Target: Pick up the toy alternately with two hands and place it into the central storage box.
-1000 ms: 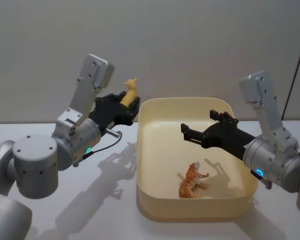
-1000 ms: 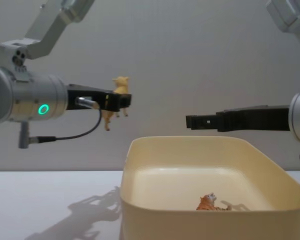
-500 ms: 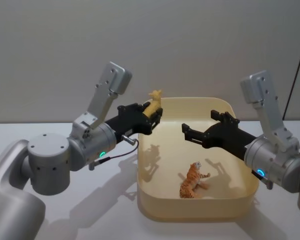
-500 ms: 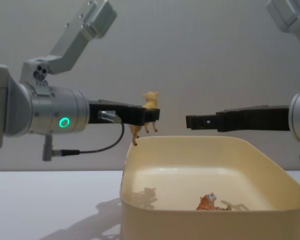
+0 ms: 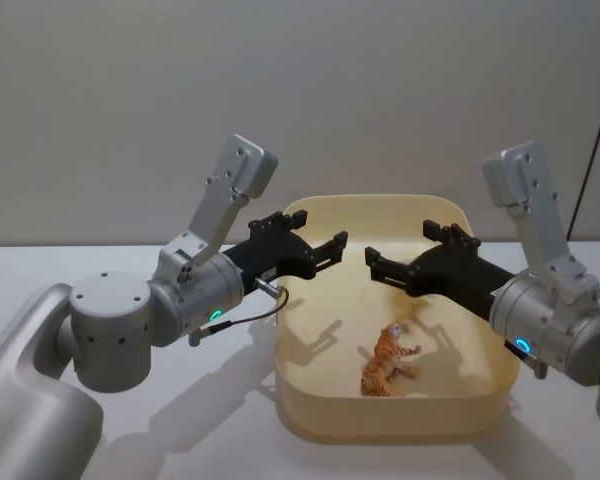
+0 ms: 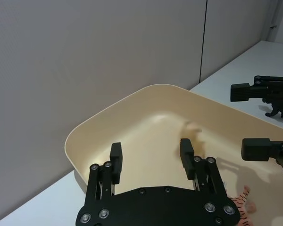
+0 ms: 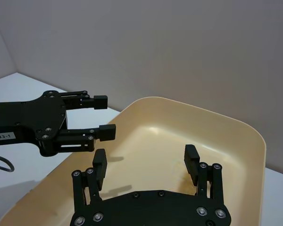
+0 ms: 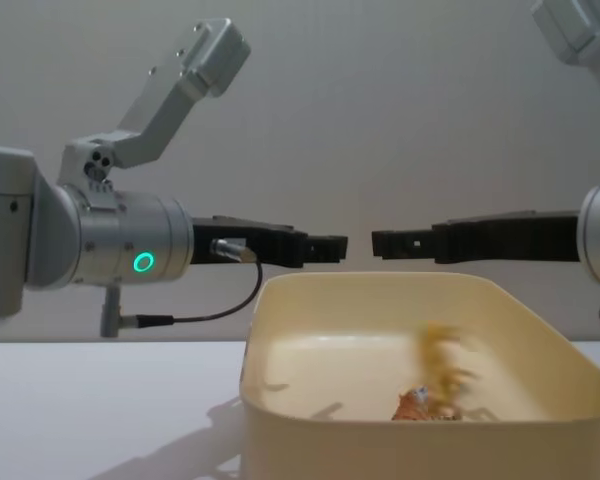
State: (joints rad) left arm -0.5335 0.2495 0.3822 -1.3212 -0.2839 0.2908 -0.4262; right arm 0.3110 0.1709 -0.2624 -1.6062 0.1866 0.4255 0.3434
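Observation:
My left gripper [image 5: 332, 250] [image 8: 330, 246] hangs open and empty above the back left part of the cream-yellow central storage box [image 5: 380, 425] [image 8: 380, 450]. Below and to the right of it, a yellow animal toy [image 8: 442, 355] shows as a blur in mid-air between the box walls. An orange striped tiger toy [image 5: 385, 362] [image 8: 415, 403] lies on its side on the box floor. Over the right half of the box my right gripper [image 5: 400, 247] [image 8: 380, 242] is held level, open with nothing between its fingers. The two grippers point at each other with a small gap between their tips.
The box stands on a white table [image 5: 180, 440] in front of a plain grey wall. The left arm's black cable [image 5: 250, 315] loops beside the box's left rim. Bare tabletop lies to the left of the box.
My left gripper moved right over the box and opened, and the yellow toy it held is now dropping into the box. The right arm has not moved.

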